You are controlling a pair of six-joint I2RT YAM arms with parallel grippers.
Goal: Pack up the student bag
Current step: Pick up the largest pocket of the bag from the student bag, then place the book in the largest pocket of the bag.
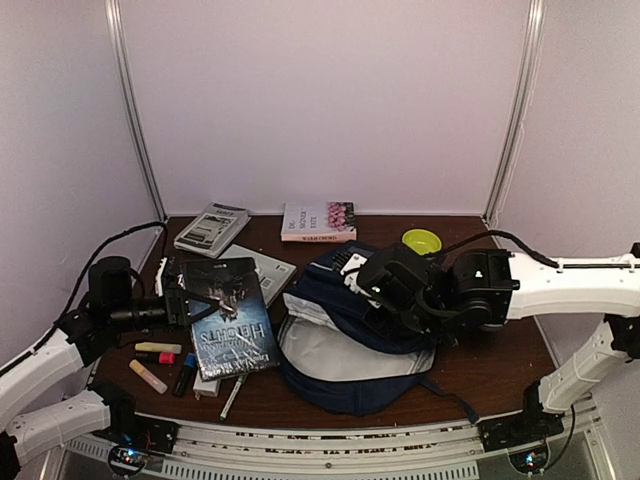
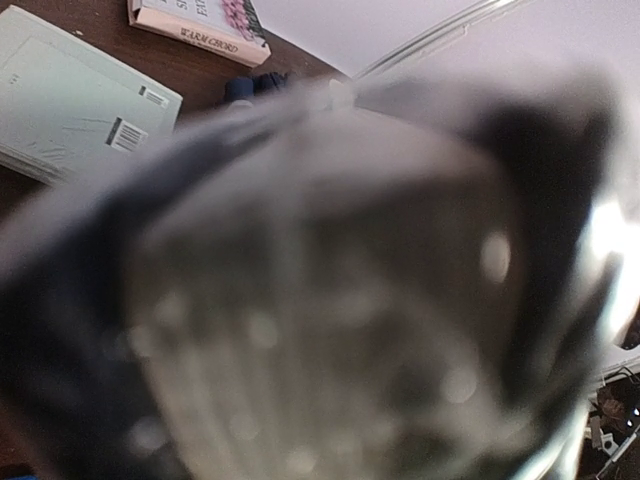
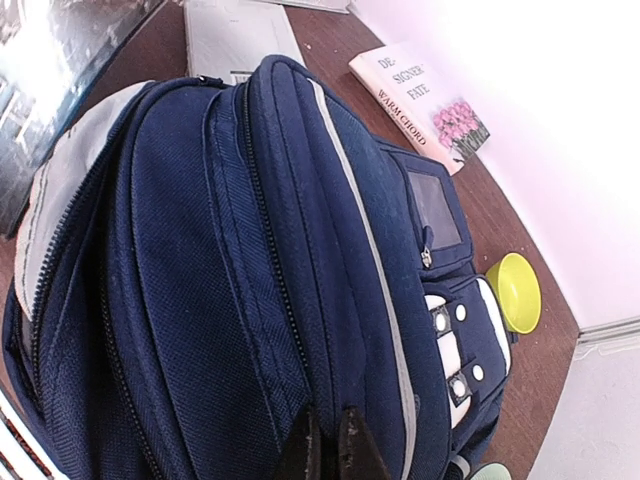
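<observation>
Yellow and pink highlighters [image 1: 150, 375] lie loose near the front-left corner of the table [image 1: 500, 360]. Just right of them the left gripper [image 1: 190, 304], its arm reaching in low from the left edge with the wrist level, looks clenched on the left edge of a dark paperback [image 1: 230, 325]. The cover is tilted toward the bag, probably so it can slide in. At the middle of the front edge the student bag [image 1: 350, 395] lies with its main pocket open and grey lining showing. The right gripper [image 3: 325, 450], on an arm stretched in from the right edge, has its fingertips pinched nearly together on the navy fabric, seemingly to hold the mouth open. A yellow-green bowl [image 1: 421, 241] sits near the back-right corner.
</observation>
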